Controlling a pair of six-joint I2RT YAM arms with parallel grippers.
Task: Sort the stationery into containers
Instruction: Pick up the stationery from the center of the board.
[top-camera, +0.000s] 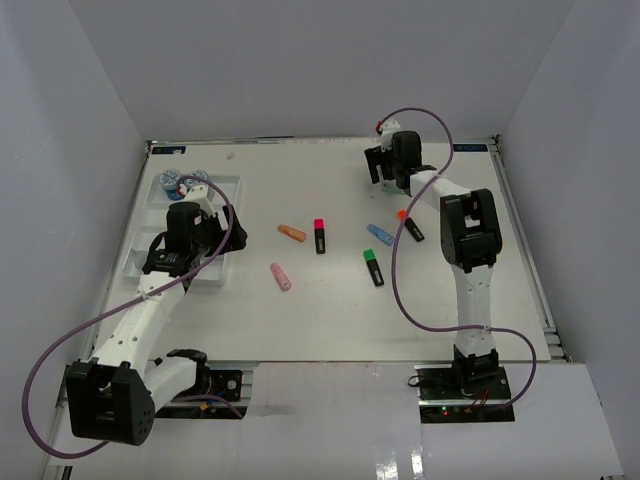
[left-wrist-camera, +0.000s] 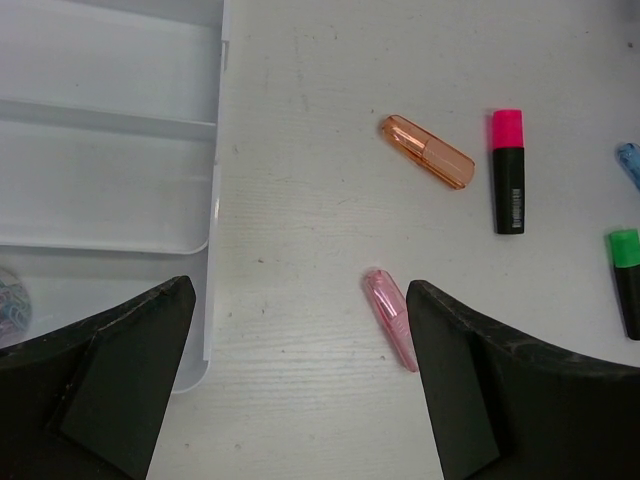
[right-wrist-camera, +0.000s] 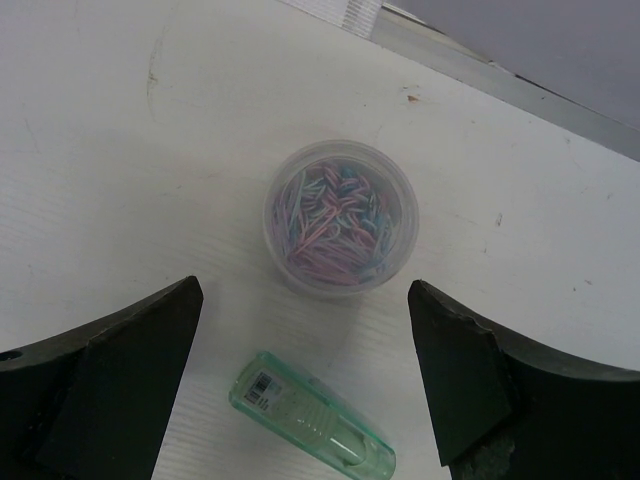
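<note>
The white divided tray (top-camera: 229, 186) lies at the left, with two round jars (top-camera: 181, 181) in its far end. My left gripper (top-camera: 200, 226) hovers open and empty over the tray's right edge (left-wrist-camera: 212, 200). In the left wrist view a pink marker (left-wrist-camera: 390, 318) lies beside the right finger. Beyond it are an orange marker (left-wrist-camera: 427, 150) and a pink-capped highlighter (left-wrist-camera: 508, 170). My right gripper (top-camera: 392, 165) is open at the far right. Below it stand a clear jar of paper clips (right-wrist-camera: 338, 218) and a green marker (right-wrist-camera: 312, 415).
On the table's middle lie a blue marker (top-camera: 379, 234), a green-capped highlighter (top-camera: 373, 266) and an orange-capped highlighter (top-camera: 410, 226). White walls enclose the table on three sides. A jar (left-wrist-camera: 10, 300) shows in the tray's near compartment.
</note>
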